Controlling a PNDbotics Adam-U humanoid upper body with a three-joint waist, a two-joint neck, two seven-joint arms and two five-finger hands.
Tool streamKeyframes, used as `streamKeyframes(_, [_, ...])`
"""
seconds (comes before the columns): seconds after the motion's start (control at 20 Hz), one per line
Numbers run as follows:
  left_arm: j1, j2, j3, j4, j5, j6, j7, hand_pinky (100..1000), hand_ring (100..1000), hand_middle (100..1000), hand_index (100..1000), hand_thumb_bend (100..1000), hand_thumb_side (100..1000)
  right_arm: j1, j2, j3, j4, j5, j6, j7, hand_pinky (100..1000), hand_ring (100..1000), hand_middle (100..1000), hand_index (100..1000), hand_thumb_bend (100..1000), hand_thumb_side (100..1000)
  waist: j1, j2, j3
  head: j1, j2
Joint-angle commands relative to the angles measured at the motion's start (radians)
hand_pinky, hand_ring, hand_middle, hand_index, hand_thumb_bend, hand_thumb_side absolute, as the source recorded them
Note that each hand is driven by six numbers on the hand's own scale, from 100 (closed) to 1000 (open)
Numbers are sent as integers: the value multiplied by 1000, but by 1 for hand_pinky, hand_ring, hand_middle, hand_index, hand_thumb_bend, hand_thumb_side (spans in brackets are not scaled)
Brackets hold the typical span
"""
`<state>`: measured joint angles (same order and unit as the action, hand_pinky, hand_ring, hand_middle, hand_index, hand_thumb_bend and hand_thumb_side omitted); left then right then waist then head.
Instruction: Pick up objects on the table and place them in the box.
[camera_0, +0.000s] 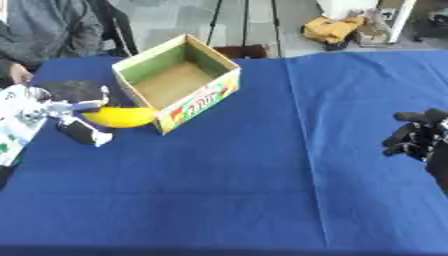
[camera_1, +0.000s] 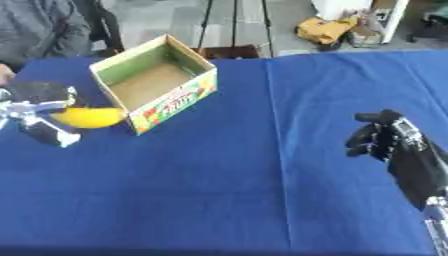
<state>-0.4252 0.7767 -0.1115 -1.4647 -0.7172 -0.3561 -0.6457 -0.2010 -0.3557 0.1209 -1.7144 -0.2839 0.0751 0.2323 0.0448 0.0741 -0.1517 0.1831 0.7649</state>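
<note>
Cloth, blue, covers the whole table. One box stands on it left of centre, open side up, turned askew to the table edge, with nothing visible inside. One right hand hangs over the right side of the cloth, fingers curled inward and holding nothing; the right eye view shows its black forearm running down to the lower corner, while the left eye view catches only the fingers at the edge. One left hand sits at the left, just beside the box, its fingers closed around one banana, a long yellow thing that touches the box's near corner; whether it rests on the cloth or is lifted is hard to tell. The left eye view alone shows the arm's white and black covering at the edge.
</note>
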Motion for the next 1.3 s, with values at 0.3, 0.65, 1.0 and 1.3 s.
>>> streamKeyframes(0.3, [-162, 68, -14, 114, 59, -63, 2, 626, 569, 571, 692, 100, 265, -15, -21, 7, -14, 4, 0, 11, 586, 610, 523, 787, 100, 898, 7, -6, -19, 17, 5])
streamKeyframes(0.65, [-299, 3, 2, 318, -13, -121, 55, 635, 571, 573, 691, 100, 242, -26, -27, 17, -14, 7, 2, 20, 587, 610, 523, 787, 100, 914, 20, 5, -48, 34, 5])
streamKeyframes(1.0, [-379, -87, 44, 503, -197, -134, 201, 637, 572, 576, 691, 100, 231, -47, -31, 27, -17, 10, 4, 29, 587, 610, 522, 787, 100, 928, 35, 26, -85, 59, 5])
streamKeyframes(1.3, [-396, -135, 83, 598, -299, -120, 330, 635, 569, 573, 689, 100, 230, -60, -34, 30, -18, 14, 4, 32, 587, 610, 522, 787, 100, 945, 47, 46, -116, 72, 5])
